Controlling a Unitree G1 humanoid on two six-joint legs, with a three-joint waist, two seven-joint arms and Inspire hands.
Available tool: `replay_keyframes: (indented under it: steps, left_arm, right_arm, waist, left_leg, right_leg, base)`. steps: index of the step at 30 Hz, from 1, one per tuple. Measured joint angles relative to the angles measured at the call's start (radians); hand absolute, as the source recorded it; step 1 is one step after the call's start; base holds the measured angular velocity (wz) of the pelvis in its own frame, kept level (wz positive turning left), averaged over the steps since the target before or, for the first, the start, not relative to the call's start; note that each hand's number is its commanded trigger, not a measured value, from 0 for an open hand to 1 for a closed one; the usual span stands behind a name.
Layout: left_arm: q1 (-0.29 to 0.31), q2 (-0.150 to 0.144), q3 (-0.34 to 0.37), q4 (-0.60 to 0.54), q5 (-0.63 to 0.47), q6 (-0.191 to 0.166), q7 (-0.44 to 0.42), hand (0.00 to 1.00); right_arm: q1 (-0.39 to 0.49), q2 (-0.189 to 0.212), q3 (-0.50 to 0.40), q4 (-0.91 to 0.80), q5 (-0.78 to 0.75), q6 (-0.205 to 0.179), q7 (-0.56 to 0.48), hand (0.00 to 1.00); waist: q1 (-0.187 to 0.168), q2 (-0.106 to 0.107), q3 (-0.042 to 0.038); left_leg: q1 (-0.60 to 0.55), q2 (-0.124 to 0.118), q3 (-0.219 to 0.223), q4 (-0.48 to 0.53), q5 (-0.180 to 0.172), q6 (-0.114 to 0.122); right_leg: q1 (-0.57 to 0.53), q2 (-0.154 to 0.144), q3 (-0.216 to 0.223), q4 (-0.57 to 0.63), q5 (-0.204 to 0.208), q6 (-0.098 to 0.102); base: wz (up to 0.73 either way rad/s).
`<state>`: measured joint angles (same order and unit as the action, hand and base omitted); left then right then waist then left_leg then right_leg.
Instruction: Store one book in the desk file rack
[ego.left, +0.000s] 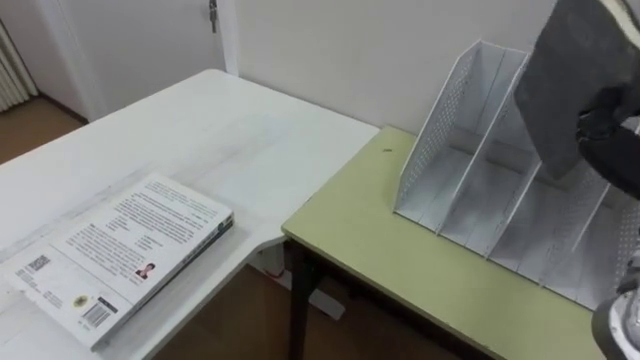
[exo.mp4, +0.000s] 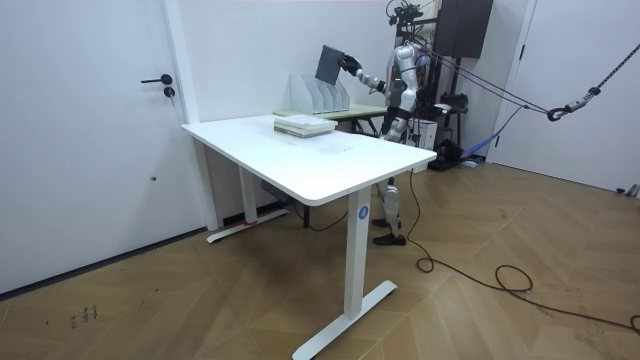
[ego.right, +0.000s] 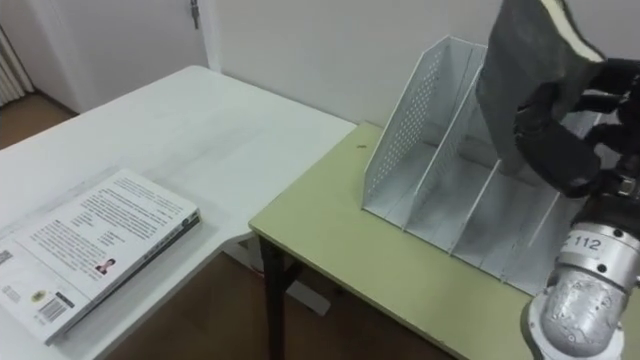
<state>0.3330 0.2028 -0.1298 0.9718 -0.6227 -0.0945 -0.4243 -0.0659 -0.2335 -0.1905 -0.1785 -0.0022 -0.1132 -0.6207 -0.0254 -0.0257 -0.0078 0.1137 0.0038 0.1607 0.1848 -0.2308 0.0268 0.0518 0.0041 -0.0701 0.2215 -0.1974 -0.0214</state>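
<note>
A large white desk (ego.right: 180, 130) spreads left of the white perforated metal file rack (ego.right: 400, 140), which stands on a pale green table (ego.right: 340, 250).
A white-covered printed book (ego.right: 90, 250) lies on the desk well left of the rack. A flat dark grey book (ego.right: 525, 60) hangs tilted just above the rack's slots, gripped at its right edge by the curled fingers of the black right hand (ego.right: 560, 140).
</note>
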Motion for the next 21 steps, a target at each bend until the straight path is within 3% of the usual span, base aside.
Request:
replay_keyframes:
  steps: [5, 14, 21]
  left_arm:
    - [-0.011, -0.019, 0.010, 0.031, 0.006, 0.001, 0.007, 0.00]
    - [-0.014, -0.021, 0.011, 0.034, 0.005, 0.001, 0.021, 0.00]
    - [-0.014, -0.021, 0.019, 0.039, 0.005, 0.001, 0.021, 0.00]
  right_arm:
    - [-0.048, 0.000, -0.039, 0.000, -0.001, -0.003, -0.076, 1.00]
    - [-0.053, 0.000, -0.041, 0.000, -0.001, -0.003, -0.123, 1.00]
    - [-0.053, 0.000, -0.048, 0.000, -0.001, -0.003, -0.130, 1.00]
  waist:
    - [-0.001, 0.007, 0.0030]
    - [0.000, 0.001, 0.0050]
    - [0.000, -0.009, -0.0001]
  left_leg:
    - [0.000, 0.000, 0.000, -0.004, 0.000, 0.000]
    - [0.000, 0.000, 0.001, -0.004, 0.000, 0.000]
    - [0.000, 0.000, 0.001, -0.003, 0.000, 0.000]
  right_leg:
    - [0.000, 0.000, -0.007, 0.001, 0.000, 0.000]
    - [-0.001, -0.002, -0.018, -0.003, -0.001, 0.001]
    - [0.000, -0.002, -0.019, -0.010, -0.001, 0.001]
  base:
    - [0.00]
    - [0.00]
    - [0.00]
